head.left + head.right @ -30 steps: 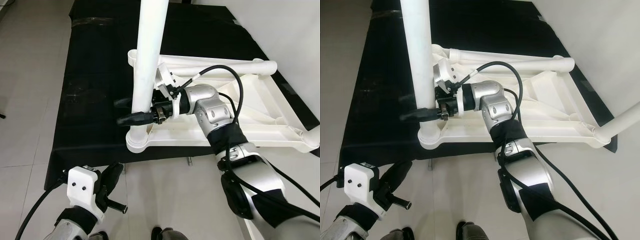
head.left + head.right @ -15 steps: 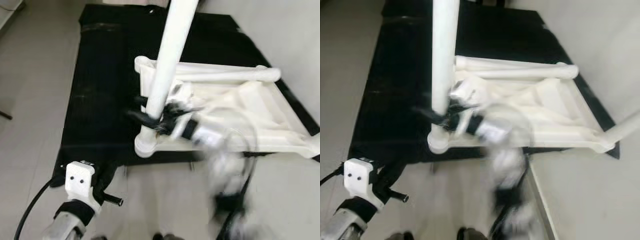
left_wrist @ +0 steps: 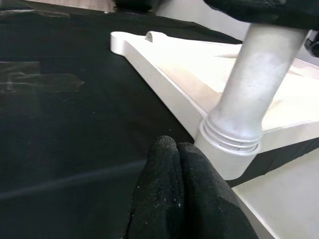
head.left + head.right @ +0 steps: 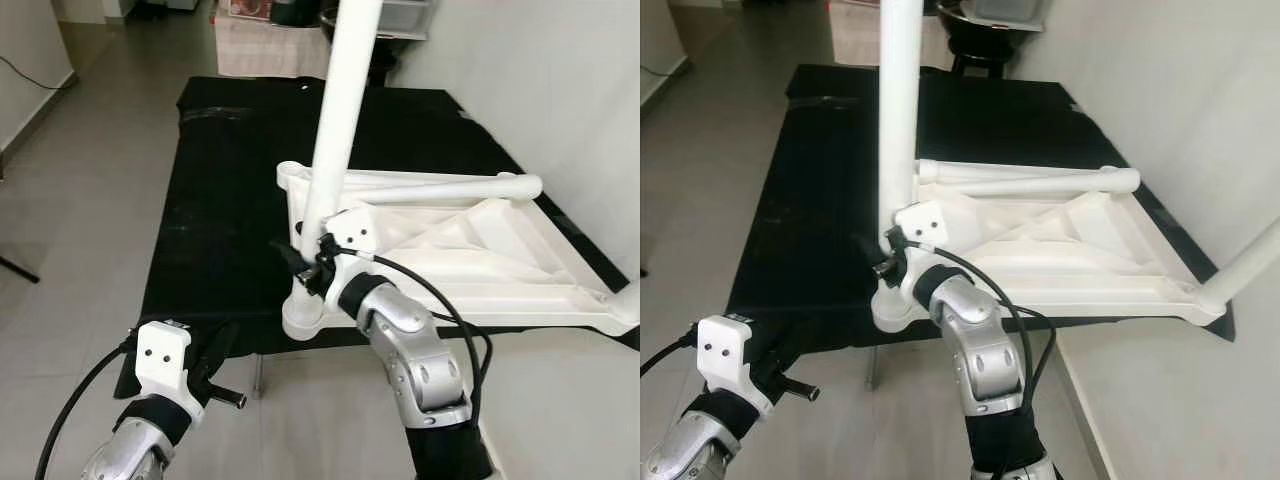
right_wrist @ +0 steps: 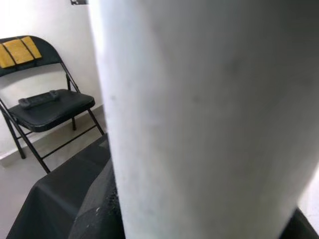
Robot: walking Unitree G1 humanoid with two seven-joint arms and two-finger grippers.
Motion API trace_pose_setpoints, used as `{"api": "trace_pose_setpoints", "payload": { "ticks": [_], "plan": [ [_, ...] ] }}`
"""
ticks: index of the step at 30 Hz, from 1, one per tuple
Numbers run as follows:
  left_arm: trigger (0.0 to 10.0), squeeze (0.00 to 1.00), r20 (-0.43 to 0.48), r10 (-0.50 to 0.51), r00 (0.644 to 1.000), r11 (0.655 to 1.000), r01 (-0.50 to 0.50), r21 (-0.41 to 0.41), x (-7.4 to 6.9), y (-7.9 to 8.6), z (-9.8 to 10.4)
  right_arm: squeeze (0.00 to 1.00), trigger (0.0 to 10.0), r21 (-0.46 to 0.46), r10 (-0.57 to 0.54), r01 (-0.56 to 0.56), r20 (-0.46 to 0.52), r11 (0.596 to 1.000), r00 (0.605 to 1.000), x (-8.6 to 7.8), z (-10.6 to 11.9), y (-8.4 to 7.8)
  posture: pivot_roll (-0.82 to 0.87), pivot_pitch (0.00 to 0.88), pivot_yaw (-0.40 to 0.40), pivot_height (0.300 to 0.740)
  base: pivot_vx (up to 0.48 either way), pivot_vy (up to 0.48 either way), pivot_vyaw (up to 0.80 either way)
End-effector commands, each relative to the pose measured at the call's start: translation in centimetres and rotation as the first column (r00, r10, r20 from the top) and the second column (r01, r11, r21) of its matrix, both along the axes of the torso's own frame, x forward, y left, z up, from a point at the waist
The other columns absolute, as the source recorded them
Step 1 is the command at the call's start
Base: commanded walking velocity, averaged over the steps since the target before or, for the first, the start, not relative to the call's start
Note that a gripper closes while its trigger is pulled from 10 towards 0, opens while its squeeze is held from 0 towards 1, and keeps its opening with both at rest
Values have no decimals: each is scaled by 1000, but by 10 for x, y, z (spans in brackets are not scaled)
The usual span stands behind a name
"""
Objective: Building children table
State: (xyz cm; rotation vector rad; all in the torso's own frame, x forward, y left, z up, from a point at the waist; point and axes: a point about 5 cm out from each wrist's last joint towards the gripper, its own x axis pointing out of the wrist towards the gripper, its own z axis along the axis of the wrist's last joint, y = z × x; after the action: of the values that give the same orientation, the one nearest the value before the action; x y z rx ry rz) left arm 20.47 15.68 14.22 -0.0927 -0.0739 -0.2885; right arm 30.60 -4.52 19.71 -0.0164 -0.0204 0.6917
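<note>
Left eye view looks down on a black cloth (image 4: 215,190) spread over a table on a pale tiled floor (image 4: 70,220), and on it lies the white plastic children's table (image 4: 470,255), turned upside down so its ribbed underside with diagonal braces faces up. A loose white tube lies along its far edge (image 4: 440,187). From the near left corner socket (image 4: 303,315) a long white table leg (image 4: 340,120) rises steeply upward and out of the top of the picture; in the left wrist view its base shows ringed ridges where it meets the socket. Another leg juts out at the near right corner (image 4: 1245,270). The right gripper (image 4: 305,262) reaches in from below on its silver arm, its black fingers clamped around the lower part of the upright leg, just above the socket; the right wrist view has the leg pressed close against the lens, with a black folding chair (image 5: 47,107) behind. The left gripper (image 4: 215,355) hangs low over the cloth's near edge, its fingers (image 3: 177,199) pressed together, holding nothing.
</note>
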Motion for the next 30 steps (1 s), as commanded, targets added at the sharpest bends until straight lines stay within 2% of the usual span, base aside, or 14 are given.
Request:
{"api": "trace_pose_setpoints", "payload": {
  "ticks": [1, 2, 5, 7, 9, 10, 17, 19, 20, 24, 25, 26, 27, 30],
  "plan": [
    [10000, 0, -20, -6, 1000, 1000, 6, -1, -1, -1, -5, 1000, 10000, -62, -1, -9, -167, 998, 986, 11, -25, -4, -123, 115, -137, 740, 0, 0, 0],
    [10000, 0, -20, -6, 1000, 1000, 6, -1, -1, -1, -5, 1000, 10000, -62, -1, -9, -167, 998, 986, 11, -25, -4, -123, 115, -137, 740, 0, 0, 0],
    [10000, 0, -18, -16, 1000, 1000, 16, -9, -3, -3, -4, 1000, 10000, 10, 299, -299, -30, 954, 954, 31, 12, -13, -116, 127, -143, 740, 0, 0, 0],
    [10000, 0, -18, -16, 1000, 1000, 16, -9, -3, -3, -4, 1000, 10000, 10, 299, -299, -30, 954, 954, 31, 12, -13, -116, 127, -143, 740, 0, 0, 0],
    [10000, 0, -16, -17, 1000, 1000, 17, -12, -4, -5, -3, 1000, 10000, -66, 427, -424, 47, 903, 903, 39, 29, -19, -103, 145, -152, 740, 0, 0, 0],
    [10000, 0, -15, -16, 1000, 1000, 16, -15, -7, -7, -2, 0, 10000, -145, 520, -507, 75, 850, 851, 45, 41, -22, -94, 156, -155, 740, 0, 0, 0],
    [10000, 0, -17, -17, 1000, 1000, 16, -15, -12, -9, -1, 0, 10000, -196, 616, -594, 75, 780, 784, 44, 47, -21, -80, 170, -154, 740, 0, 0, 0],
    [10000, 0, -20, -18, 1000, 1000, 18, -15, -14, -9, -1, 0, 10000, -217, 660, -634, 69, 742, 748, 42, 47, -20, -73, 182, -153, 740, 0, 0, 0],
    [10000, 0, -27, -21, 999, 1000, 21, -16, -17, -10, 0, 0, 10000, -209, 713, -690, 53, 693, 699, 43, 51, -15, -65, 198, -150, 740, 0, 0, 0],
    [10000, 0, -36, -26, 999, 1000, 25, -18, -22, -11, 1, 0, 10000, -173, 777, -762, 40, 625, 628, 47, 57, -8, -54, 215, -148, 740, 0, 0, 0],
    [10000, 0, -40, -28, 999, 999, 27, -18, -24, -12, 1, 0, 4549, -152, 794, -782, 40, 605, 607, 49, 60, -5, -46, 224, -146, 740, 0, 0, 0],
    [10000, 0, -40, -28, 999, 999, 27, -18, -24, -12, 1, 0, 4549, -152, 794, -782, 40, 605, 607, 49, 60, -5, -46, 224, -146, 740, 0, 0, 0],
    [10000, 0, -44, -29, 999, 999, 28, -19, -26, -12, 2, 0, 0, -146, 808, -796, 41, 587, 588, 50, 61, -3, -42, 231, -144, 740, 0, 0, 0],
    [10000, 0, -51, -31, 998, 999, 30, -20, -29, -12, 2, 0, 0, -150, 826, -814, 34, 561, 563, 52, 61, -1, -41, 239, -143, 740, 0, 0, 0]
  ]
}}
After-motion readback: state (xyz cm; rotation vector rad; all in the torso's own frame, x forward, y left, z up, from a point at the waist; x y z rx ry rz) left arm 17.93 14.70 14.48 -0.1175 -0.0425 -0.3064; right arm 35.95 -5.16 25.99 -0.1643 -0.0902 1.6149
